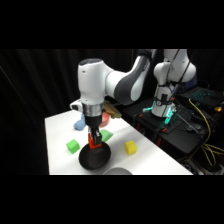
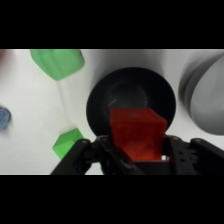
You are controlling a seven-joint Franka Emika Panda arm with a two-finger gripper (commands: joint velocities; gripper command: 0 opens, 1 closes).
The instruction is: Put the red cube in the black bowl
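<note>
- My pincer (image 1: 93,141) is clamped on the red cube (image 2: 137,134), which I hold just above the black bowl (image 2: 131,95).
- In the wrist view the cube sits over the bowl's near half, inside its rim; I judge the carry done and the release in hand.
- Next I need only part my fingers, perhaps after nudging toward the bowl's middle, so the cube drops inside.
- Around the bowl on the white surface (image 1: 60,135) lie a green block (image 1: 73,146), a yellow block (image 1: 130,147) and a grey-white bowl (image 2: 205,95).
</note>
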